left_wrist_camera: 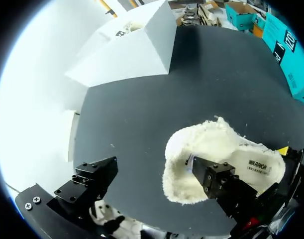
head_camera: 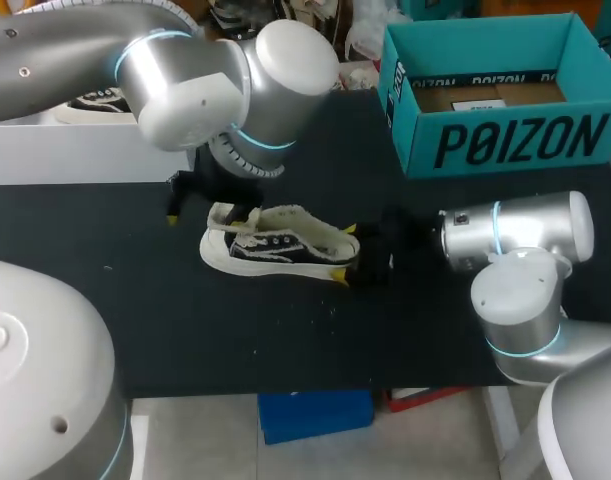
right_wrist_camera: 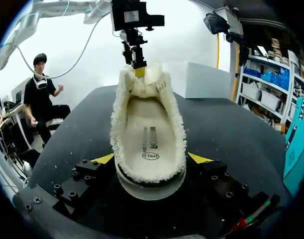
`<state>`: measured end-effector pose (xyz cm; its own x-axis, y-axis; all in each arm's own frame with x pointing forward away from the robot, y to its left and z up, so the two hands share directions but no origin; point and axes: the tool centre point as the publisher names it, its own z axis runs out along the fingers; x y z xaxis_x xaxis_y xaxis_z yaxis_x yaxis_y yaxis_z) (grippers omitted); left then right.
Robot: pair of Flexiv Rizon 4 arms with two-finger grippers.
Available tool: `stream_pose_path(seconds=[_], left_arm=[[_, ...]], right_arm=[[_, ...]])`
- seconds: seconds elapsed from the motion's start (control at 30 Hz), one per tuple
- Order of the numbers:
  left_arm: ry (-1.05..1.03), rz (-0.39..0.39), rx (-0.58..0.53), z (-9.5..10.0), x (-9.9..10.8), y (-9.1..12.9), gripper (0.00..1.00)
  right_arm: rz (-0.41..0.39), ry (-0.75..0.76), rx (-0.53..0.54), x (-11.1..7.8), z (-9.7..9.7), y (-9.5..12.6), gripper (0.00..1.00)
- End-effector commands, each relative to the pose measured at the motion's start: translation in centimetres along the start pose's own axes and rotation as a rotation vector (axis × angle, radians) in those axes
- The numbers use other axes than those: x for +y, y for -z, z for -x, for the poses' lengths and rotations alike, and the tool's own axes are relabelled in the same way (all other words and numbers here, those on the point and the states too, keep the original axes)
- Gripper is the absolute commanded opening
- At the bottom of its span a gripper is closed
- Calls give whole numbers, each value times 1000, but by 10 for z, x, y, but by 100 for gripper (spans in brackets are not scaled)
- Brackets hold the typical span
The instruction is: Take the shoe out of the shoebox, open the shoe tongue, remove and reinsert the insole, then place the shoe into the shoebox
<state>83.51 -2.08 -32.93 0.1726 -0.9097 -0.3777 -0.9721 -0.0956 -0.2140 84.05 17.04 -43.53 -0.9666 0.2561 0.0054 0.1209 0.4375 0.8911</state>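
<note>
- While the shoe (head_camera: 280, 245) lies upright on its sole at the middle of the table (head_camera: 435, 330), toe toward the left edge and heel toward the right edge, both arms attend it from opposite ends.
- Right gripper (right_wrist_camera: 152, 159): the fingers straddle the heel, and each yellow tip appears to press a side of it. Judged to be clamped on the shoe, at moderate width, so the shoe cannot slide or tip while the other end is worked.
- Left gripper (head_camera: 213, 212): spread wide and holding nothing. One finger (left_wrist_camera: 219, 181) reaches down into the fleece-lined opening near the toe end, while the other stands apart over bare table.
- In the right wrist view, that inner finger's yellow tip sits against the raised tongue (right_wrist_camera: 141, 83). Judged purpose is to push the tongue forward and keep the mouth open.
- Insole (right_wrist_camera: 149, 142): seated flat inside the shoe with its printed mark showing, and no edge lifted. Whether it has already been taken out and put back cannot be told.
- Teal box: open-topped, at the far right corner, well apart from the shoe. It holds only a cardboard liner.
- Shoebox: white, along the far edge toward the left corner, with the other shoe in it.
- Risk noted: if the heel hold is loose, pressure at the tongue could swing the shoe.
</note>
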Motion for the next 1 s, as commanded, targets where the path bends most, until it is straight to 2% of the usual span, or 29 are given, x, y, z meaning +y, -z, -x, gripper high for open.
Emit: stream_pose_path(seconds=[0.03, 0.07, 0.1, 0.13, 0.17, 0.2, 0.3, 0.43, 0.47, 0.5, 0.53, 1.0], left_arm=[[-115, -61, 181, 21, 5, 31, 94], [-178, -62, 231, 19, 3, 37, 67], [-218, -70, 268, 16, 1, 42, 46], [-258, -72, 312, 13, -2, 45, 30], [-336, -72, 382, 9, -4, 49, 6], [-417, -78, 438, 4, -5, 54, 0], [-710, -103, 609, -14, -5, 63, 0], [-1071, -183, 686, -39, 0, 65, 0], [-1070, -169, 674, -47, -3, 67, 0], [-973, -113, 609, -59, -10, 72, 0], [-825, -32, 483, -72, -19, 77, 0], [-825, -32, 483, -72, -19, 77, 0]], right_arm=[[-3, -2, -1, -1, 1, -1, 0], [-3, -2, -1, -1, 1, -1, 0], [-3, -2, -1, -1, 1, -1, 0], [-3, -2, -1, -1, 1, -1, 0], [-3, -2, -1, -1, 1, -1, 0], [-3, -2, -1, -1, 1, -1, 0], [-3, -2, -1, -1, 1, -1, 0], [-3, -2, -1, -1, 1, -1, 0], [-3, -2, -1, -1, 1, -1, 0], [-3, -2, -1, -1, 1, -1, 0], [-3, -2, -1, -1, 1, -1, 0], [-3, -2, -1, -1, 1, -1, 0]])
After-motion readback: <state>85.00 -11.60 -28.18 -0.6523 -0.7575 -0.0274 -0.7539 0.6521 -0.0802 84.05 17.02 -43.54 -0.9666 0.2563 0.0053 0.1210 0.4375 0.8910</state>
